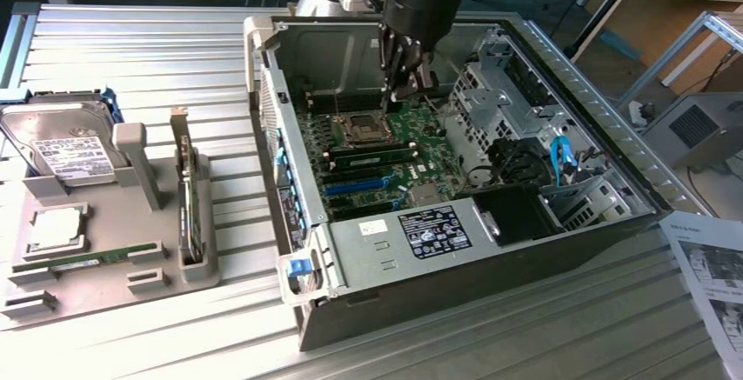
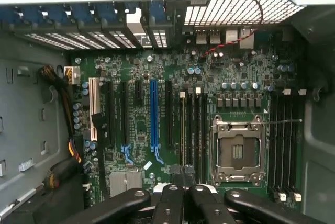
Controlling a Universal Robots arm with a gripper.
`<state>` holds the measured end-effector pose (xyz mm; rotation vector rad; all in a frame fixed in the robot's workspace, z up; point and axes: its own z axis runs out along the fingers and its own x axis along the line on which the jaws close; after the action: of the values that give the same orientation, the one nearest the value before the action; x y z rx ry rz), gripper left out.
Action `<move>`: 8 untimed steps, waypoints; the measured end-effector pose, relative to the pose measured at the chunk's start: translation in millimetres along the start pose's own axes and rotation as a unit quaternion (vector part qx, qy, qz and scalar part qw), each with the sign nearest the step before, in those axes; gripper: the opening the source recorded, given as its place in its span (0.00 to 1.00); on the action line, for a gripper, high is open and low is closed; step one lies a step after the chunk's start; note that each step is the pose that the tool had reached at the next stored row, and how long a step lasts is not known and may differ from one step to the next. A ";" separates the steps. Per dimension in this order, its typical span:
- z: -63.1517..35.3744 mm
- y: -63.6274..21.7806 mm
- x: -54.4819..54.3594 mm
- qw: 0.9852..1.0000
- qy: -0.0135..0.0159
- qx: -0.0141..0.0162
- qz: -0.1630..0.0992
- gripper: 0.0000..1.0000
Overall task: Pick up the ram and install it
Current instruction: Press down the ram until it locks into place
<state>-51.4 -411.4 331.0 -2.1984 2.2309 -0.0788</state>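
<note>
The ram [image 1: 89,259], a thin green stick, lies flat in a holder near the front of the grey tray [image 1: 117,289], on the exterior view's left. My gripper [image 1: 409,93] hangs inside the open computer case [image 1: 384,241], far from that stick. It is just above the motherboard [image 1: 401,167], beside the CPU socket [image 1: 360,124]. In the wrist view my gripper [image 2: 183,178] is shut, its dark fingers pressed together with nothing visible between them. They sit over the end of the black memory slots [image 2: 191,130], next to the CPU socket [image 2: 236,150].
The tray also carries a hard drive [image 1: 70,150], a processor [image 1: 52,228] and an upright card with a metal bracket [image 1: 186,210]. Inside the case are a drive cage [image 1: 511,106], blue cables [image 1: 563,158] and a power supply [image 1: 401,236]. Printed paper [image 1: 711,276] lies at the right.
</note>
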 end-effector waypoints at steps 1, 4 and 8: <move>0.0 -1.8 0.0 1.000 0.000 0.000 0.000 0.11; 0.3 -7.4 -0.1 1.000 0.000 0.000 0.000 0.11; 0.5 -13.7 -0.2 1.000 0.000 0.000 0.000 0.11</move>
<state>-37.7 -411.5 331.0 -2.1985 2.2309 -0.0788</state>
